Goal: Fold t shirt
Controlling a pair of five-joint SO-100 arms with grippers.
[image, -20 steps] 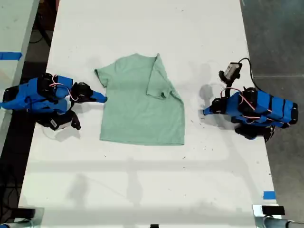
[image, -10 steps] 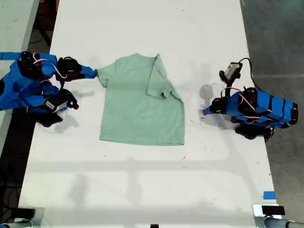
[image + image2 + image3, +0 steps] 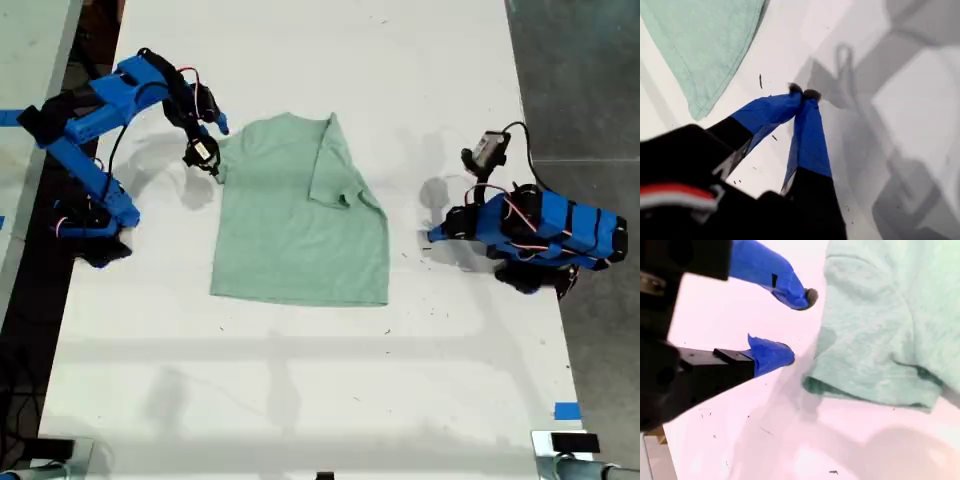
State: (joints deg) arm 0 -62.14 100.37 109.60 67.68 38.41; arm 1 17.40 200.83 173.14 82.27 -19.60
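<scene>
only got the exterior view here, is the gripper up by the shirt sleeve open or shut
Observer: Open. The second wrist view shows my second gripper with its jaws spread and nothing between them.
Operator: is it on the cloth yet
Observer: No. Both tips sit beside the t shirt sleeve edge, over bare table.
Operator: and the other one
Observer: My first gripper is shut on nothing. The first wrist view shows its tips meeting, with a hem corner off to one side.
</scene>
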